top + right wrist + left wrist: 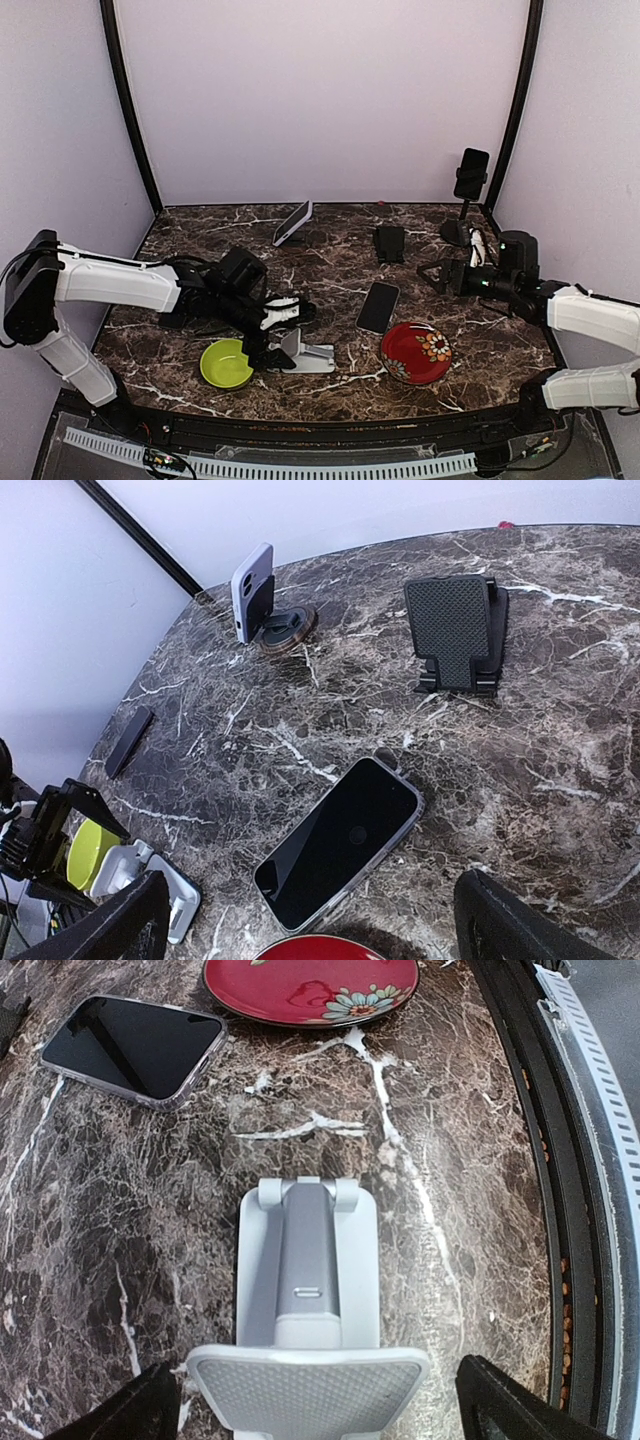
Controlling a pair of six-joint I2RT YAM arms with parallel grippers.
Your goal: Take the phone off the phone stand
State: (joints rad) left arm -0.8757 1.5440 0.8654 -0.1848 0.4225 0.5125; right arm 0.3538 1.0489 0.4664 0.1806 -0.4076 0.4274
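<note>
Phone (135, 1045): dark screen up, clear case, lying flat mid-desk (150, 1210), just beside red plate (310, 985). White stand (308, 1290) empty near front edge, between fingers of released left end effector (320, 1410). Right end effector (320, 920) released, near right edge.

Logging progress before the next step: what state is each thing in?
clear-cased phone: flat on table, screen dark
white stand: empty
black stand: empty
white-cased phone: propped on round stand
pole-mounted phone: clamped upright
green bowl: empty
red plate: empty
left gripper: open, straddling white stand
right gripper: open, holding nothing
</note>
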